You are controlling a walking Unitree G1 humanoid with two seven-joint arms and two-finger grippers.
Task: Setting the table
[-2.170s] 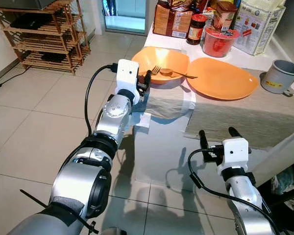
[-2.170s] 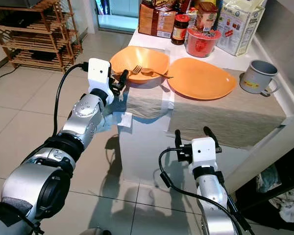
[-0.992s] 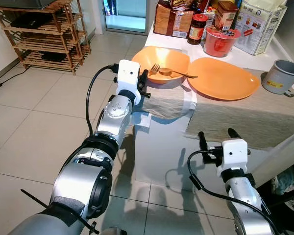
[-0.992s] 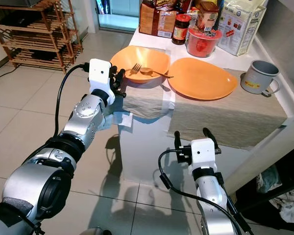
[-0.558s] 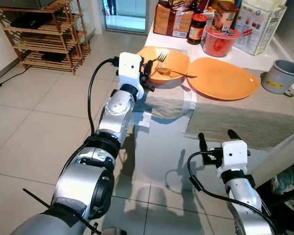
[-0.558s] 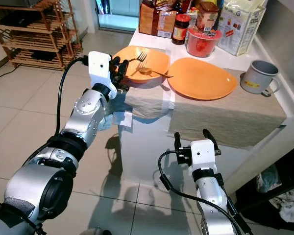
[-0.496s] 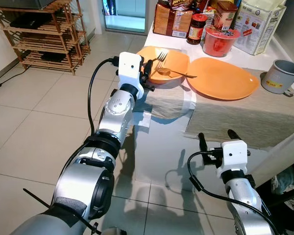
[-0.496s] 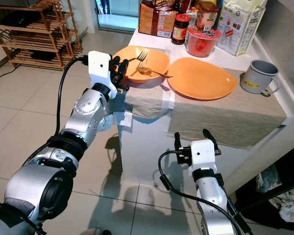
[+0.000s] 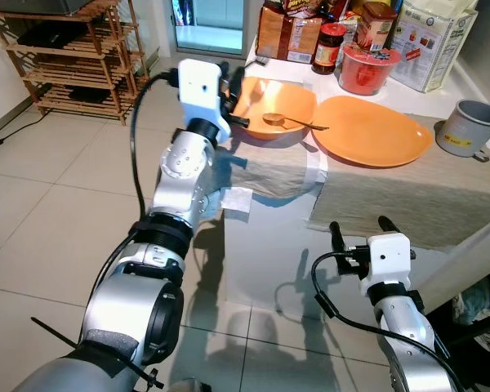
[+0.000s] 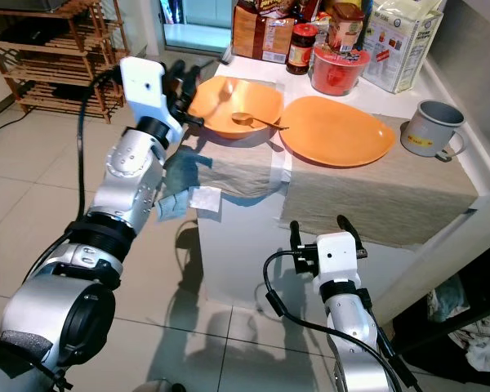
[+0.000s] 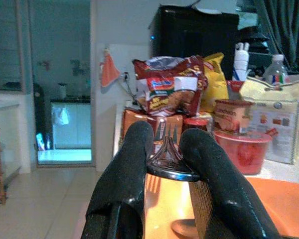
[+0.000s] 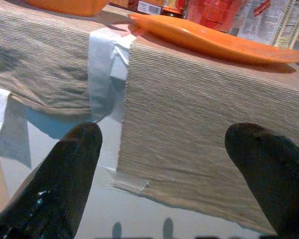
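Note:
My left gripper (image 9: pixel 232 80) is raised beside the near-left rim of the orange bowl (image 9: pixel 287 102) and is shut on a metal fork (image 11: pixel 170 158), whose handle is pinched between the two black fingers (image 11: pixel 129 164). A spoon (image 9: pixel 282 121) lies in the bowl with its handle over the rim toward the flat orange plate (image 9: pixel 372 131). Both dishes sit on a grey-brown cloth (image 9: pixel 408 196) on the white table. My right gripper (image 9: pixel 358 228) hangs open below the table's front edge, facing the cloth's overhang (image 12: pixel 189 99).
A grey mug (image 9: pixel 467 126) stands at the table's right end. Packets, jars and a red bowl (image 9: pixel 364 67) crowd the back of the table. A wooden rack (image 9: pixel 73 57) stands on the tiled floor at the far left.
My left gripper has risen and swung left, carrying the fork up out of the bowl. The spoon stays in the bowl. The right arm has not moved.

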